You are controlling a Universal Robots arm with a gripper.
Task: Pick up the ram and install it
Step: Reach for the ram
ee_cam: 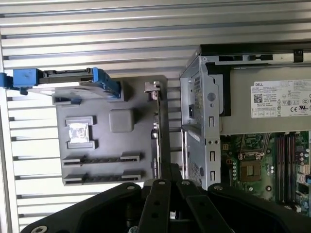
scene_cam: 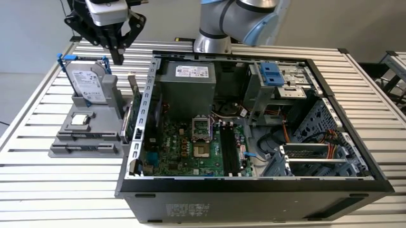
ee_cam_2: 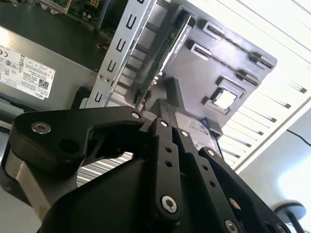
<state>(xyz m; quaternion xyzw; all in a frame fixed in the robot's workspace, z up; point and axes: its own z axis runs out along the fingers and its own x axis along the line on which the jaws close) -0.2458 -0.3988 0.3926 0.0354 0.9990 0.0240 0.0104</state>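
Tool (scene_cam: 118, 59) hangs with fingers pressed together, above the grey holder (scene_cam: 82, 140) on the counter (scene_cam: 51, 185), right by the upright drive (scene_cam: 89, 80). Ram (scene_cam: 134, 111) stands on edge in the holder's two long slots.

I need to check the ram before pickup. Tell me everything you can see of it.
The ram is two thin, long, dark boards standing on their long edges in the grey holder, in the two long slots at the end away from the drive. In the first wrist view the ram shows edge-on. The gripper hangs above, apart from it.
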